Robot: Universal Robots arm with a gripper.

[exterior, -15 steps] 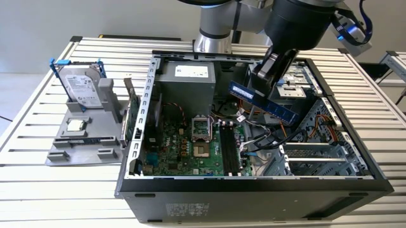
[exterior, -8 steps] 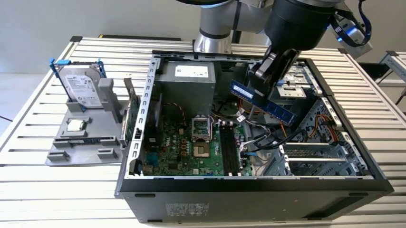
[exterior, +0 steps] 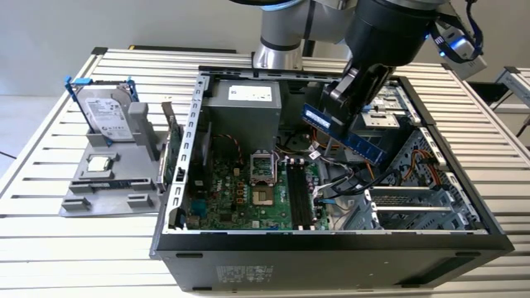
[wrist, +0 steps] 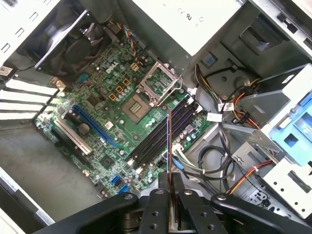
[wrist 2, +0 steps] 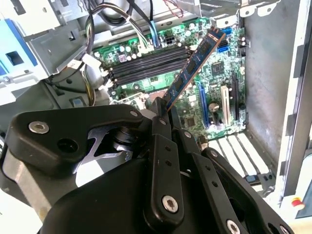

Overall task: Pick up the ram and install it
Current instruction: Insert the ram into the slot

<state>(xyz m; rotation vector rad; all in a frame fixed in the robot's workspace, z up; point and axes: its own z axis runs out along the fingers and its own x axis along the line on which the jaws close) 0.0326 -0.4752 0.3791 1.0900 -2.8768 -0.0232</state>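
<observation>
Exterior view: your gripper (exterior: 344,99) is clamped on the ram (exterior: 364,146), which sits tilted above the open computer case (exterior: 192,133). Second wrist view: fingers (wrist 2: 162,146) pinch it near the middle, stick angled over the motherboard (wrist 2: 214,83). First wrist view: ram edge-on above the black memory slots (wrist: 151,141), not seated.

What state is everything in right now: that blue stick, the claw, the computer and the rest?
ram: tilted, held in the air, not seated.
gripper: shut on the ram.
computer case: side open.
memory slots: empty.
processor socket: cover raised.
hard drive: upright in grey holder.
</observation>
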